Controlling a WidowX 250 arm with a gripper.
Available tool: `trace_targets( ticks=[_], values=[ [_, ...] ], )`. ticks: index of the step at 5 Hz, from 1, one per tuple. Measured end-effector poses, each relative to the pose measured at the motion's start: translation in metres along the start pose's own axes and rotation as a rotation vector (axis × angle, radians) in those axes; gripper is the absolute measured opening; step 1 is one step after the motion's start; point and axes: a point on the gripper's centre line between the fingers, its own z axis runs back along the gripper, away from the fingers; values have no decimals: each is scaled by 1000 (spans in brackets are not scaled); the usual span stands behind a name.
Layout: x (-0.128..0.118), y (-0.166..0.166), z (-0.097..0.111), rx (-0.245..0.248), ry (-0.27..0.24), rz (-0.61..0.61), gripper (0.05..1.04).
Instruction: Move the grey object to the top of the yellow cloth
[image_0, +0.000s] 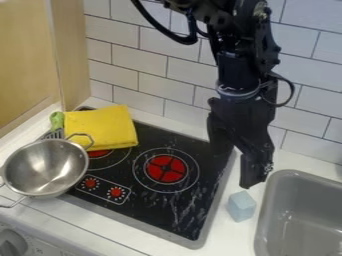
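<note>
Nearest, at the lower left corner, there is a grey knob (12, 242) on the white front panel (47, 246) below the counter (117, 227). At the right side, a grey sink (264, 227) is set into this counter. Just beside the sink, on the white strip between it and the stove, stands the small grey-blue block (241, 206); this is the thing for moving, and it is not on the cloth.

At the left, a metal pot (45, 167) with two loop handles lies tilted, partly over the near left corner of the black stove (177, 207). The stove has two small red dials (116, 192) near its front edge, and behind them a round red burner (165, 168). A second burner (99, 153) is partly covered by the folded yellow cloth (101, 126), which lies on the far left part of the stove. A slotted spatula with a green handle (57, 121) is beside the cloth, its head partly behind the pot.

The black gripper (236, 171) hangs above the area near the block and apart from it. Its jaws are released, spread from each other, with nothing between them. Farthest is the white tiled wall (153, 62).
</note>
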Motion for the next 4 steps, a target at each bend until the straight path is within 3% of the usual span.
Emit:
trace_targets(
  ticks=[3,4],
  values=[
    [-13,-4,-36,-22,99,-23,999],
    [-13,-3,-44,-15,104,-43,999]
  ],
)
